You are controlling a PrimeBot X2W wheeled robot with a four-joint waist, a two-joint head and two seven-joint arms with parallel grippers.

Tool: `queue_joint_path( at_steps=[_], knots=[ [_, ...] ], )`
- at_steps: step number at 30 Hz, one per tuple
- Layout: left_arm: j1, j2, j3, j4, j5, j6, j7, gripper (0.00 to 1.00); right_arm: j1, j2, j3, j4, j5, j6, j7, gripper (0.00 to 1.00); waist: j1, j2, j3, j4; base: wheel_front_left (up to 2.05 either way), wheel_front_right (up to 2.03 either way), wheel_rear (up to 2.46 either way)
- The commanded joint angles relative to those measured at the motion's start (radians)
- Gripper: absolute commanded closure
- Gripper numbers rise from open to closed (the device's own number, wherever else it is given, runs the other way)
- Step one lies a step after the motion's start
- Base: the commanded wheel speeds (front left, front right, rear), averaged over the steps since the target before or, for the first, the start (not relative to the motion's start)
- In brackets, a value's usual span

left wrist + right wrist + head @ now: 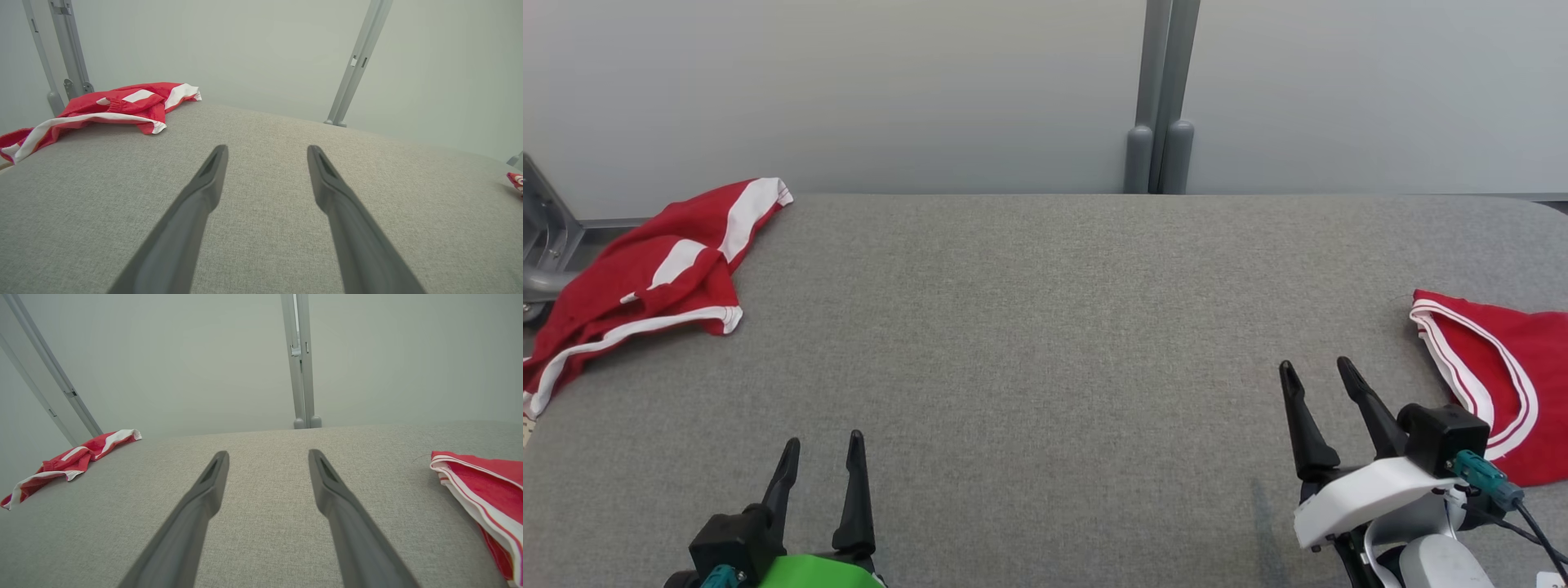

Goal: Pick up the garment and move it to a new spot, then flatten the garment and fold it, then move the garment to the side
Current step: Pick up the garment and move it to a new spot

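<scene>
L pincer [823, 438] & R pincer [1315, 363] wide, empty; garment [645, 282] long axis diagonal, far-left.

— What are you working on there?
— My table [1045, 327]: a broad top covered in grey woven cloth, lying flat, with its far corners rounded.
— And what lies on it?
— Two pieces. At the far left corner a crumpled red garment [645, 286] with white bands sits bunched in folds, and part of it hangs off the left edge.
— The other?
— A second red garment [1511, 367], white-striped along its hem, lies flatter at the right edge, about midway between near and far. It runs past the right side of my head view.
— Do they touch?
— No, they're well apart, with grey cloth between them.
</scene>
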Motion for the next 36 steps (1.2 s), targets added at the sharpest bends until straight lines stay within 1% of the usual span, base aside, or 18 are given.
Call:
queue_joint_path(
  at_steps=[1, 7, 12, 13, 16, 24, 29, 31, 36],
  knots=[
    [0.006, 0.009, 0.0, 0.0, -0.004, 0.002, 0.002, 0.0, 0.015, -0.002, 0.001, 0.0, 0.005, 0.0, -0.004, 0.0, 0.0, 0.0048, -0.002, -0.001, 0.0, 0.0, 0.0],
    [0.002, 0.012, -0.006, 0.001, -0.004, 0.001, 0.008, 0.0, 0.02, -0.002, -0.006, -0.004, -0.01, 0.0, -0.001, 0.0, 0.0, 0.0048, -0.008, 0.008, 0.0, 0.0, 0.0],
    [-0.011, 0.022, -0.002, -0.004, -0.003, 0.007, 0.012, 0.0, 0.023, -0.002, -0.012, -0.014, -0.023, 0.0, -0.005, 0.0, 0.0, 0.0048, -0.01, 0.055, 0.0, 0.0, 0.0],
    [-0.011, 0.022, -0.002, -0.004, -0.003, 0.007, 0.012, 0.0, 0.023, -0.002, -0.012, -0.014, -0.023, 0.0, -0.005, 0.0, 0.0, 0.0048, -0.01, 0.055, 0.0, 0.0, 0.0],
    [-0.016, 0.032, 0.002, -0.01, 0.0, 0.008, 0.014, 0.0, 0.024, -0.002, -0.01, -0.02, -0.025, 0.0, -0.005, 0.0, 0.0, 0.0048, -0.01, 0.103, 0.0, 0.0, 0.0],
    [-0.004, 0.043, 0.021, -0.026, -0.007, 0.027, 0.014, 0.0, 0.021, -0.002, -0.005, -0.037, -0.027, 0.0, -0.007, 0.0, 0.0, 0.0048, 0.003, 0.283, 0.0, 0.0, 0.0],
    [0.016, 0.045, 0.033, -0.034, -0.016, 0.038, 0.008, 0.0, 0.011, -0.002, 0.014, -0.041, -0.025, 0.0, -0.001, 0.0, 0.0, 0.0048, 0.012, 0.376, 0.0, 0.0, 0.0],
    [0.024, 0.046, 0.038, -0.034, -0.019, 0.038, 0.004, 0.0, 0.008, -0.003, 0.02, -0.043, -0.023, 0.0, 0.001, 0.0, 0.0, 0.0048, 0.016, 0.402, 0.0, 0.0, 0.0],
    [0.033, 0.034, 0.054, -0.044, -0.028, 0.042, -0.006, 0.0, -0.015, -0.003, 0.048, -0.041, -0.031, 0.0, 0.01, 0.0, 0.0, 0.0048, 0.034, 0.416, 0.0, 0.0, 0.0]
  ],
)
